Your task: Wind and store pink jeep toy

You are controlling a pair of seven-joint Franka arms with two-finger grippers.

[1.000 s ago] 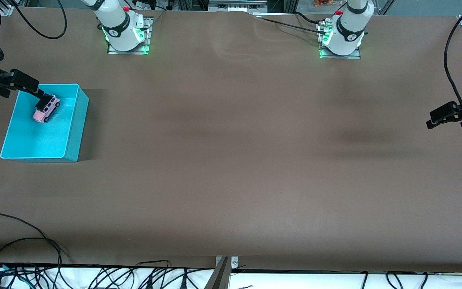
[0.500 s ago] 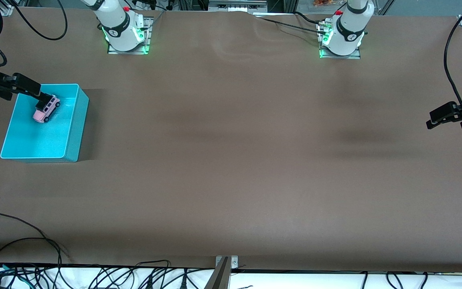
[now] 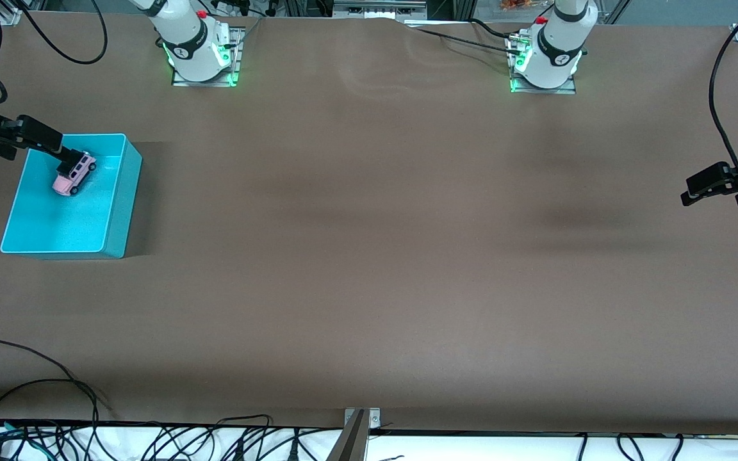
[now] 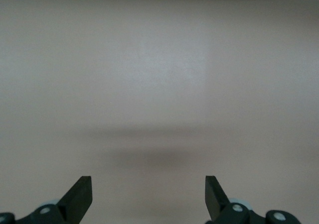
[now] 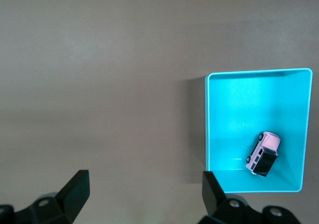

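The pink jeep toy [image 3: 74,174] lies on its wheels inside the teal bin [image 3: 123,205], near the bin's end that is farther from the front camera. In the right wrist view the jeep [image 5: 263,153] sits in a corner of the bin [image 5: 239,104]. My right gripper [image 3: 29,142] [image 5: 144,184] hangs open and holds nothing, up over the table's edge beside the bin at the right arm's end. At the left arm's end my left gripper [image 3: 708,191] [image 4: 148,189] waits open over bare brown table.
The bin stands at the right arm's end of the brown table. Both arm bases [image 3: 202,51] [image 3: 545,61] stand along the table's edge farthest from the front camera. Loose black cables [image 3: 36,390] and a metal bracket [image 3: 356,426] run along the nearest edge.
My right gripper has stayed almost in place beside the bin. The jeep stays still in the bin. The left arm has not moved.
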